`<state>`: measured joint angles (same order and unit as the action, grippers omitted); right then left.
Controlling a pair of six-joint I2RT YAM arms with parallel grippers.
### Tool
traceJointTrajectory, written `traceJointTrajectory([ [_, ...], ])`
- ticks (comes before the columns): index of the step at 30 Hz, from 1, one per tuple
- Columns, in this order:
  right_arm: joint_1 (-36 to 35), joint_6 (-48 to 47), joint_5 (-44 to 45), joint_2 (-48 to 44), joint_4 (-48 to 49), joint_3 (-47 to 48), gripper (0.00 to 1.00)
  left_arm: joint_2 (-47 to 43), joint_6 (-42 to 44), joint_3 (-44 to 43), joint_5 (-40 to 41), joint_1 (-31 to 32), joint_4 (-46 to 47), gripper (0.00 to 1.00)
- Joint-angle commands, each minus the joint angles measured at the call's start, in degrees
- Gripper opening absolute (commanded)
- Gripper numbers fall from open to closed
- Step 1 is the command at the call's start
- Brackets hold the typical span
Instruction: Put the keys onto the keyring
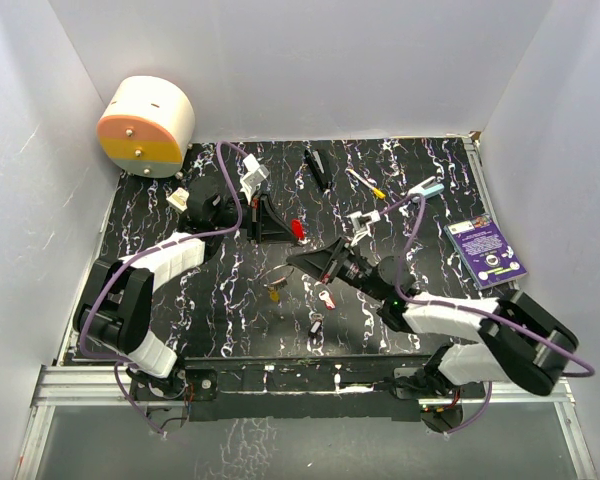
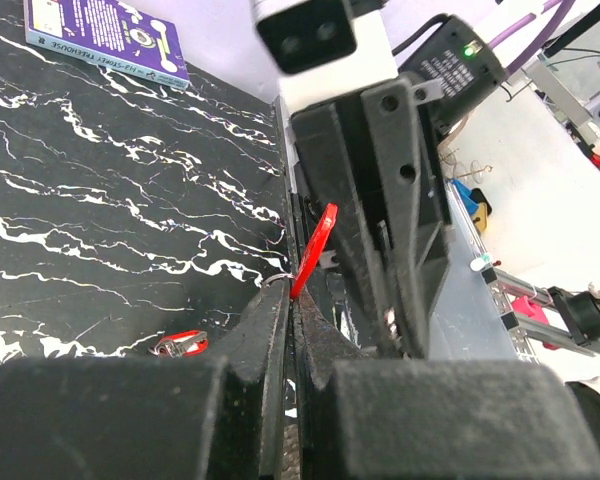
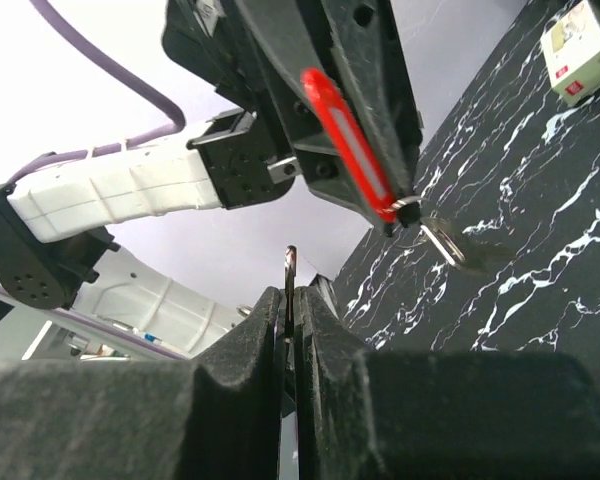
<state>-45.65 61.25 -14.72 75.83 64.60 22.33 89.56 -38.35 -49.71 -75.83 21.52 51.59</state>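
Left gripper (image 1: 278, 222): we are finding it reaching inward, clamping the red key (image 2: 316, 245) by its head. Right gripper (image 3: 291, 300): pointing at it, just beside, pinching together on a thin metal edge, possibly the keyring (image 3: 291, 262). Yellow key (image 1: 274, 294): hanging on the keyring. Black key (image 1: 316, 326): lying loose nearby.

Left arm (image 1: 165, 262) and right arm (image 1: 450, 318) reach toward centre; left gripper (image 1: 283, 228) and right gripper (image 1: 298, 258), both clamped tight, nearly meet.

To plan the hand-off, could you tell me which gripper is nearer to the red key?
Left: the left gripper is shut on the red key; the right gripper sits close by, apart from it.
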Motion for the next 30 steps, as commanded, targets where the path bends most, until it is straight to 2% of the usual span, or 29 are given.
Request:
traceJointTrajectory([
  [1,-0.3,-4.4,5.0,-6.6,-5.4,1.2,0.08,-2.3,0.8,-0.5,-0.4,-0.4,0.4,0.00],
  [5,-0.3,-5.7,6.6,-9.1,-8.4,1.4,0.08,-2.2,0.0,-0.3,-0.3,-0.4,1.2,0.00],
  [15,-0.3,-5.7,11.2,-10.5,-7.9,-1.2,0.08,-2.5,-2.8,0.2,-0.7,-0.4,4.5,0.00],
  [26,0.4,-6.6,12.6,-11.8,-8.6,-1.8,0.08,-1.7,-3.4,0.9,-1.6,-0.4,4.1,0.00],
  [28,1.3,-7.2,12.2,-13.0,-10.7,-1.9,0.08,-1.2,-3.0,1.5,-1.4,-0.8,3.3,0.00],
  [30,2.3,-8.1,12.5,-15.2,-15.1,-1.9,0.08,-0.9,2.0,1.1,0.3,-3.1,-4.3,0.00],
])
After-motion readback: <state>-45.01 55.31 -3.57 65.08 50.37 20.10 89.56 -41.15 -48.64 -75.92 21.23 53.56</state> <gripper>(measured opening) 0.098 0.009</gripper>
